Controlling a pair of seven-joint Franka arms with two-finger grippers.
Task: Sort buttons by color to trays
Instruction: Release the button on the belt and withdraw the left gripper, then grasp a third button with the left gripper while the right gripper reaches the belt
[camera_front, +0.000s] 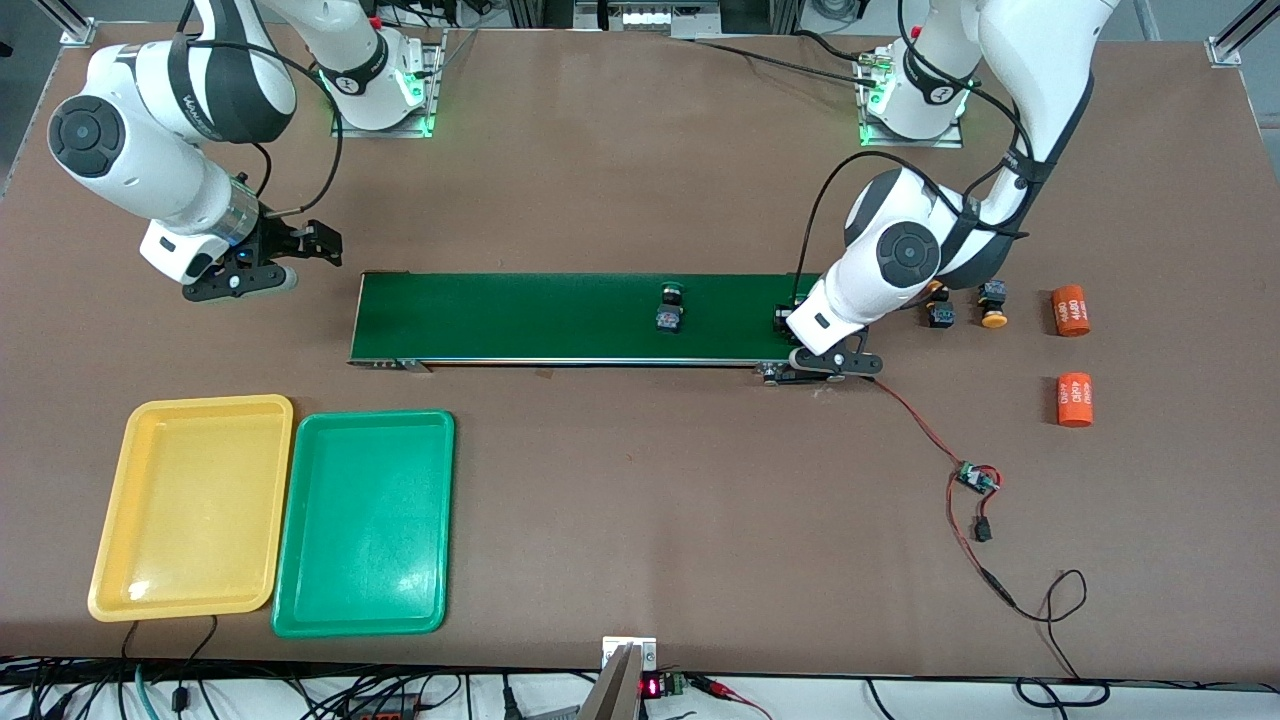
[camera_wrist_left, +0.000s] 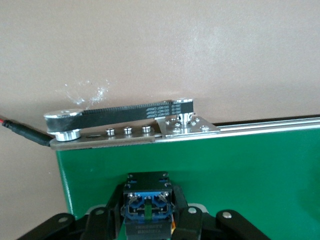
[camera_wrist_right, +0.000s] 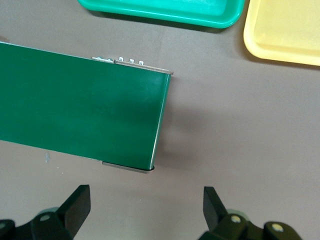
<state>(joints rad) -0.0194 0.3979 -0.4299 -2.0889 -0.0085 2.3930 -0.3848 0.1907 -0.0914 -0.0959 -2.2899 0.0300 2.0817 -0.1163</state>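
Now the left tool pinches a button on the conveyor belt at frame right — release comes next — while the right tool waits spread.

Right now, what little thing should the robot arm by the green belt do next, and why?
Probably the left gripper should let go fully and lift away. It sits low at the conveyor belt's end, its fingers close around a button that seems to rest on the belt. One green button lies mid-belt already. The right gripper waits open by the belt's other end, near both trays.
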